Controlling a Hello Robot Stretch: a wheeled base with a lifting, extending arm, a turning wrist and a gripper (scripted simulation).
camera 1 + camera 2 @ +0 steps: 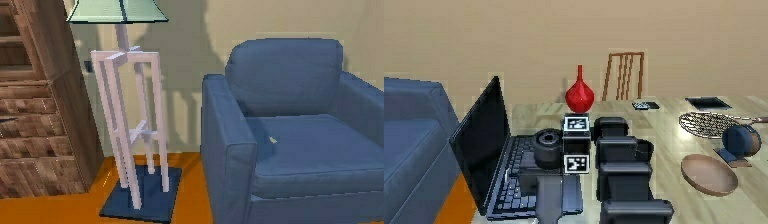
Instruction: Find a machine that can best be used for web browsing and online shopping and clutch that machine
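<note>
1. Arm side view, closest: gripper [540, 150] sits at the open laptop [484, 145], over its keyboard. Grasp step. Can't tell jaw state or hold.
2. Laptop is on the table's [669, 120] left end. Next: firm hold, then lift.
3. Farther: red vase [580, 95], chair [624, 72].
4. Forward view adds floor lamp [135, 120], blue armchair [290, 130].

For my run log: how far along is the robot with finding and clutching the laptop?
Done: the laptop is found, open on the table in the arm side view's left. In hand: the arm is out, with the gripper at the laptop's keyboard. Left: the clutch is unconfirmed; the laptop rests on the table, and I cannot tell whether the gripper holds anything.
</note>
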